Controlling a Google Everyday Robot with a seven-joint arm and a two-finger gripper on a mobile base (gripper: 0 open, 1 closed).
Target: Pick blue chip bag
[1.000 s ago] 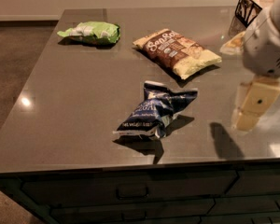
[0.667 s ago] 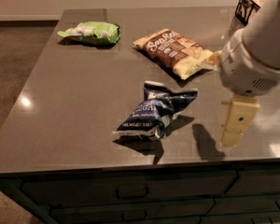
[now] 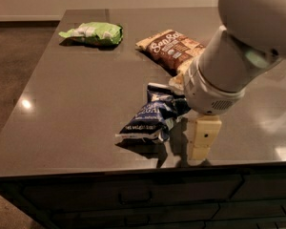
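The blue chip bag (image 3: 151, 115) lies crumpled on the dark countertop (image 3: 76, 99) near its front edge, navy with white lettering. My gripper (image 3: 201, 138) hangs from the large white arm just to the right of the bag, low over the counter. Both cream-coloured fingers show. They stand beside the bag, close to its right edge, and do not hold it.
A light green bag (image 3: 92, 33) lies at the back left of the counter. A brown-and-cream bag (image 3: 173, 48) lies behind the blue one, partly hidden by my arm. The counter's front edge (image 3: 133, 168) runs just below the gripper, with drawers underneath.
My arm has swung left and closer to the camera. The gripper has moved from the counter's right side to right beside the blue chip bag. The bags have not moved.
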